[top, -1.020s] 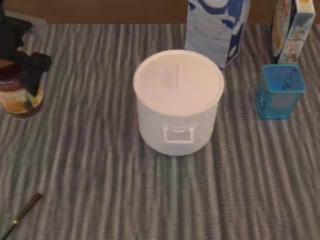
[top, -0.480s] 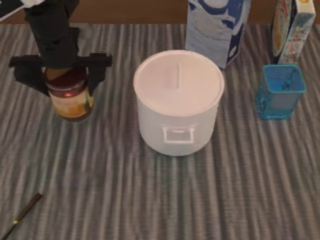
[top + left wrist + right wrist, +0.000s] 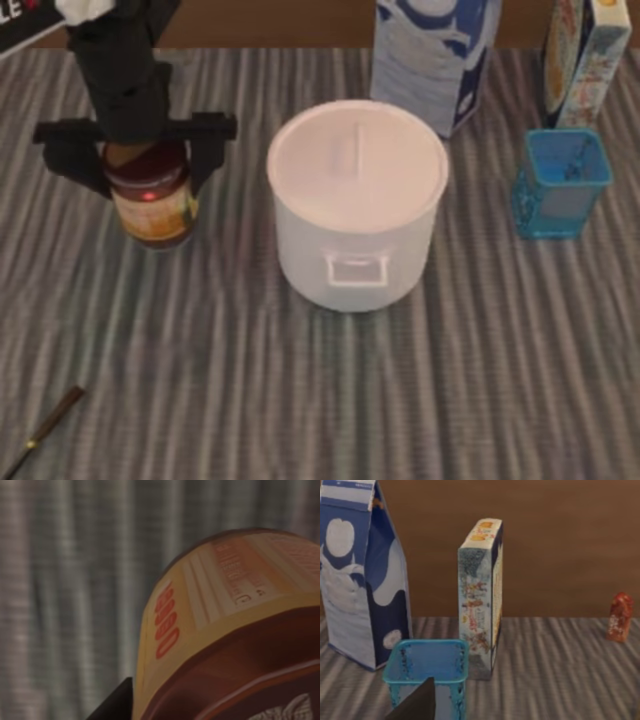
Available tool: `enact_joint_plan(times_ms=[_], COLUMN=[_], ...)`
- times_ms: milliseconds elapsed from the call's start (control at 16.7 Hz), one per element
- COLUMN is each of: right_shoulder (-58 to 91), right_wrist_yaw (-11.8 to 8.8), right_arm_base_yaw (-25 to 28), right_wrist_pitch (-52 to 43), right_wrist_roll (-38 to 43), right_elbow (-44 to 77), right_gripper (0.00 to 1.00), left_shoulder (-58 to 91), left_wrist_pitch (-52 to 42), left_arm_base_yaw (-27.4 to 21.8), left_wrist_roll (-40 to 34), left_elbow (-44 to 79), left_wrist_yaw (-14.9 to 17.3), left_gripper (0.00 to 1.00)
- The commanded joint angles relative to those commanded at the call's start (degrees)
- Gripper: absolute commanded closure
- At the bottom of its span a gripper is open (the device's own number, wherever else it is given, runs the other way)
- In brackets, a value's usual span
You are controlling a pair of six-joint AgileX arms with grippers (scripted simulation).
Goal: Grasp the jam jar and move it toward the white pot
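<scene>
The left gripper is clamped on the small glass jam jar with the dark lid and yellow-orange label, toward the table's left edge in the top view. The large white cylindrical pot with a flat lid stands near the middle of the striped table. The carry step looks underway; next, the jar should travel rightward, stopping beside the pot without knocking it. The right arm is parked out of the top view.
</scene>
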Motion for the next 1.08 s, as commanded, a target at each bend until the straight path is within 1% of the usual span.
enact_joint_plan(times_ms=[300, 600, 1080], right_shoulder=[0.0, 0.0, 0.0], right_wrist_yaw=[0.0, 0.0, 0.0], right_arm_base_yaw=[0.0, 0.0, 0.0], right_wrist_pitch=[0.0, 0.0, 0.0], right_wrist_roll=[0.0, 0.0, 0.0], right_elbow=[0.0, 0.0, 0.0], right_gripper=[0.0, 0.0, 0.0], left_shoulder=[1.9, 2.3, 2.3], left_wrist_pitch=[8.4, 9.2, 9.2], left_arm_base_yaw=[-0.2, -0.2, -0.2], left_wrist_roll=[0.0, 0.0, 0.0], left_elbow=[-6.2, -6.9, -6.9], left_wrist_yaw=[0.1, 0.1, 0.1], left_gripper=[1.0, 1.0, 0.4])
